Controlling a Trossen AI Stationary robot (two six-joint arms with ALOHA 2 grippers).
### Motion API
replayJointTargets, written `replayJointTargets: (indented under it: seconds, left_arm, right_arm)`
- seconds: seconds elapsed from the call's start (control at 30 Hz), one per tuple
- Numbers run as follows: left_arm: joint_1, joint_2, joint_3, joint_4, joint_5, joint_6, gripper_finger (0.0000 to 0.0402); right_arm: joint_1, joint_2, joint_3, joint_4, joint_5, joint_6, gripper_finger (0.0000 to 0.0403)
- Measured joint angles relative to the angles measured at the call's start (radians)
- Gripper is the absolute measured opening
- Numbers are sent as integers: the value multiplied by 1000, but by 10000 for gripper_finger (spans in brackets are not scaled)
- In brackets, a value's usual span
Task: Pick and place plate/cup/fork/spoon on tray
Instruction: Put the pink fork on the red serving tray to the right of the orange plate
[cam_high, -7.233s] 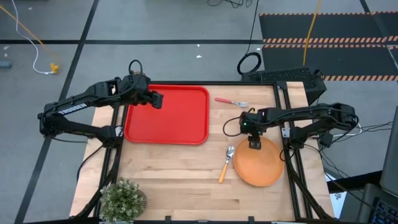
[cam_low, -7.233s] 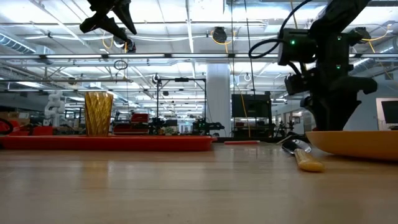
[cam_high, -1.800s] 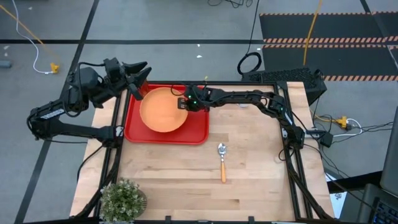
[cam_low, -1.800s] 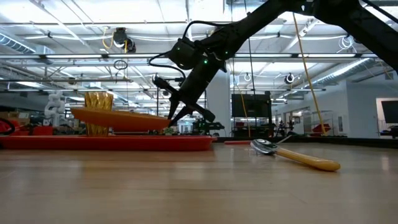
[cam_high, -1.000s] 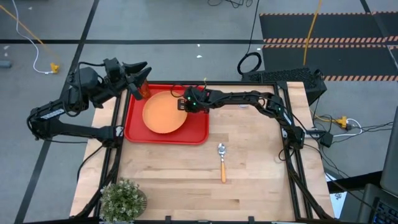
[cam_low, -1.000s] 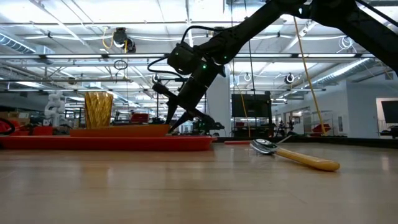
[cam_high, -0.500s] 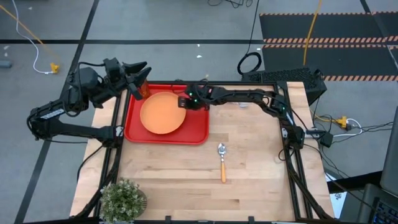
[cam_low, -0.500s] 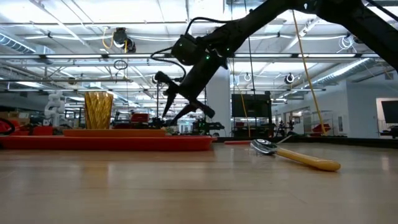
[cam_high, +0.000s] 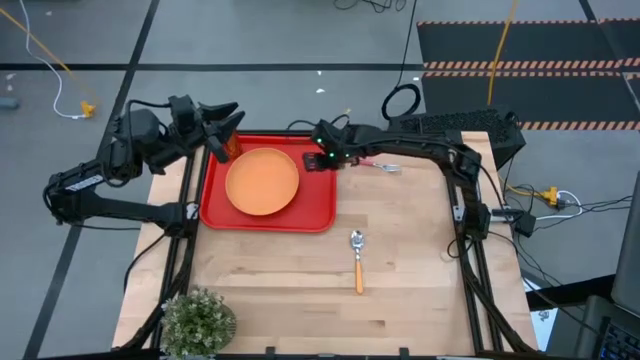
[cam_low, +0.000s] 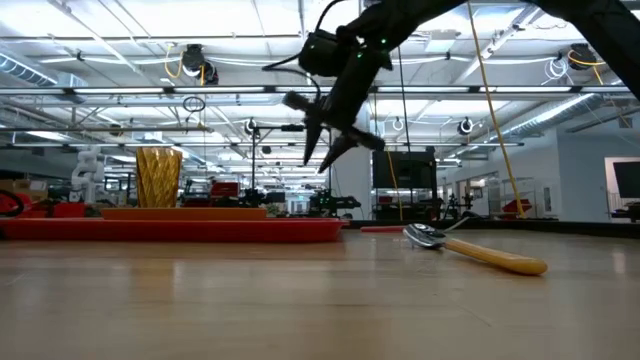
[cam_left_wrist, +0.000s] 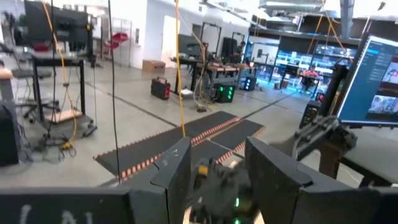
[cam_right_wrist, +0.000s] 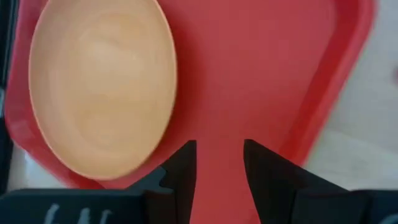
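A pale wooden bench (cam_high: 300, 290) carries the red tray (cam_high: 318, 205) at its far left part, the spoon (cam_high: 357, 262) near the middle, the fork (cam_high: 385, 167) by the far edge, and a potted plant (cam_high: 197, 320) at the near left corner.

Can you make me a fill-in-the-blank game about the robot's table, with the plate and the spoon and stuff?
1. The orange plate lies flat on the red ____.
2. The spoon lies on the bare wooden ____, off the tray.
3. The right gripper hangs over the tray's far right corner with its jaws ____.
4. The cup stands on the tray, ____ the plate, not on it.

Missing words: tray; table; open; beside
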Motion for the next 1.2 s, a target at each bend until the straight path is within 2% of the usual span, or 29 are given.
replayJointTargets:
  seconds: [0.33, 0.6, 0.7, 0.93, 1.1, 1.2]
  left_arm:
    - [0, 0, 0, -94, 1, -108, 152]
    - [0, 0, 0, -140, 21, -147, 152]
    - [0, 0, 0, -148, 21, -156, 152]
    - [0, 7, 0, -155, -30, -174, 152]
    - [1, 19, 0, -156, -87, -178, 152]
    - [2, 35, 0, -156, -98, -178, 152]
  right_arm:
    - [-87, -116, 1, -241, 91, -416, 126]
    - [-186, -145, 1, -299, 69, -764, 126]
    - [-229, -144, 1, -305, 24, -905, 126]
    - [-285, -144, -42, -296, -8, -1419, 126]
    - [-310, -144, -147, -237, -12, -1512, 126]
    - [-321, -143, -226, -207, -66, -1524, 126]
